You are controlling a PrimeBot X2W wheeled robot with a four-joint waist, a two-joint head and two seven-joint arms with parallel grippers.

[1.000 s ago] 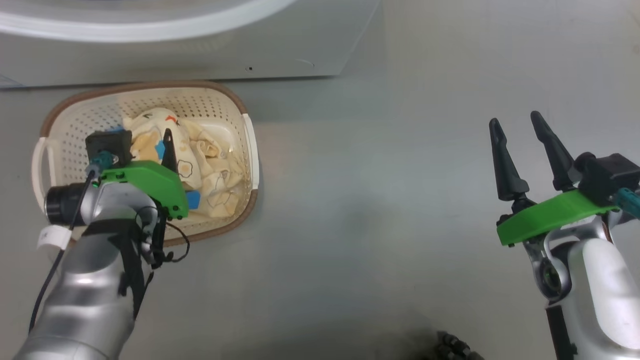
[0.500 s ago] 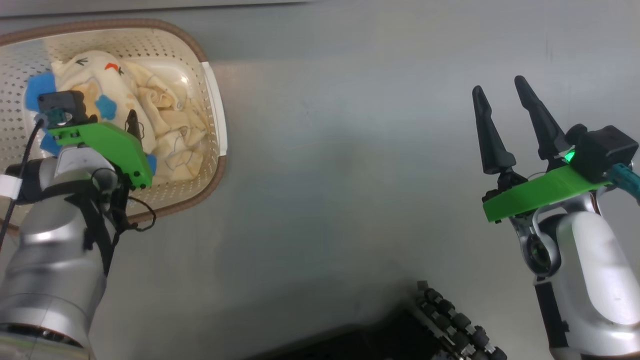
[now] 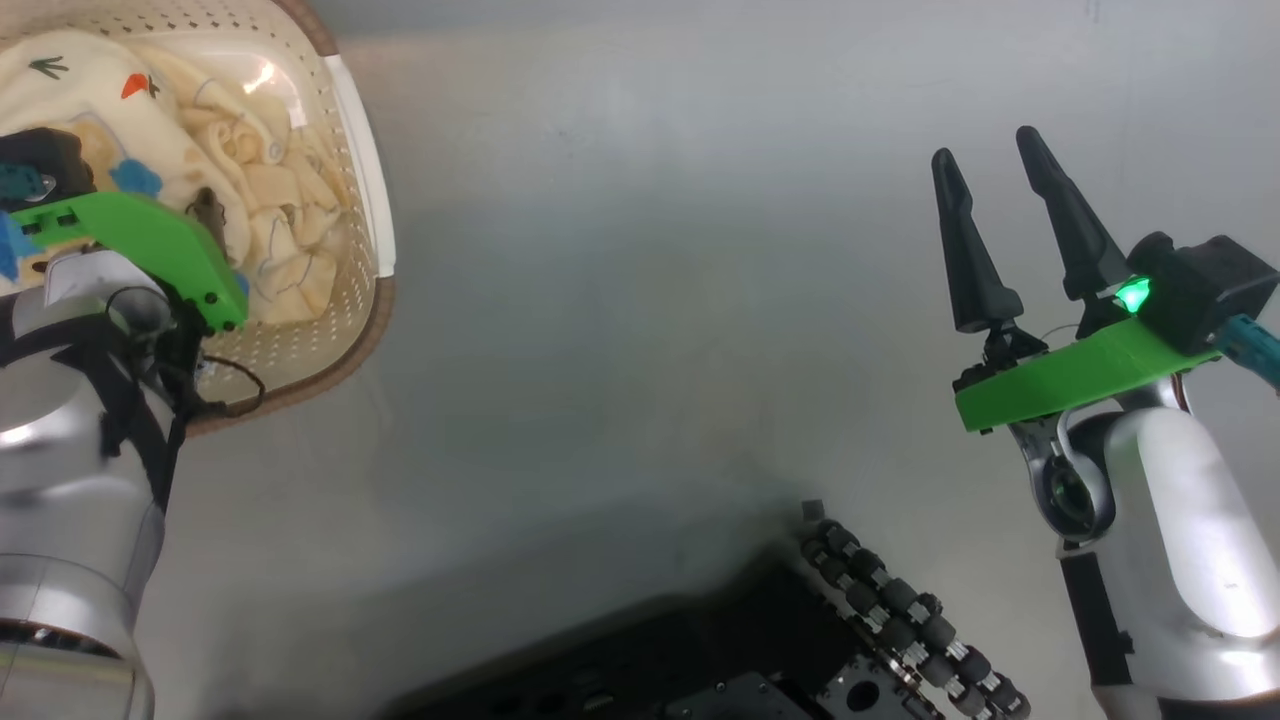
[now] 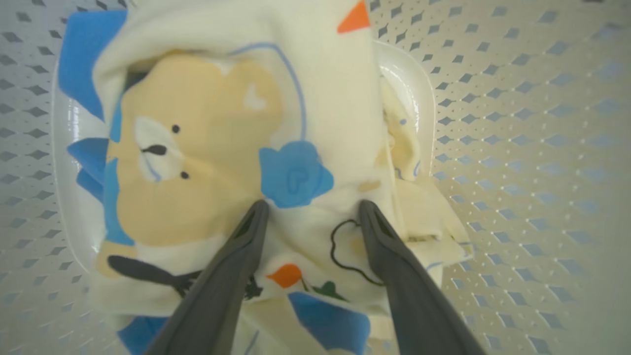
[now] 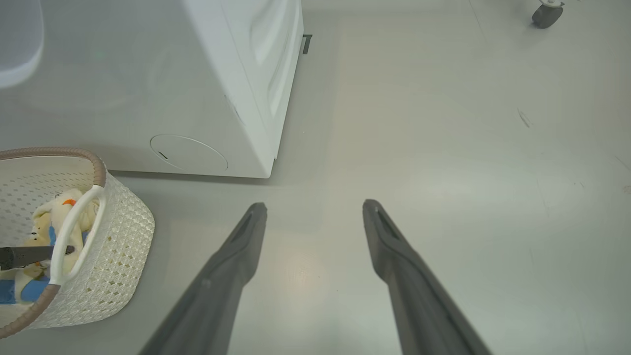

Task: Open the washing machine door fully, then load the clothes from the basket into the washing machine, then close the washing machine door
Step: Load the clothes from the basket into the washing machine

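The cream basket (image 3: 362, 318) sits at the upper left of the head view, with the pale-yellow bear-print clothes (image 3: 262, 196) piled in it. My left gripper (image 4: 313, 207) points down into the basket. It is open, and both fingertips press on the clothes (image 4: 207, 148) beside a blue patch. My right gripper (image 3: 985, 150) hangs open and empty over bare floor at the right. In the right wrist view the white washing machine (image 5: 236, 74) stands behind the basket (image 5: 123, 231). The washing machine door is out of view.
My black wheeled base (image 3: 880, 600) with its rollers fills the lower middle of the head view. A caster wheel (image 5: 544, 12) stands far off on the grey floor. A pale blurred rounded shape (image 5: 17, 49) sits above the basket's side.
The head camera has swung, so the basket slid to the view's upper left, the machine left it and my base came in. Both grippers stay open, the left still over the clothes.
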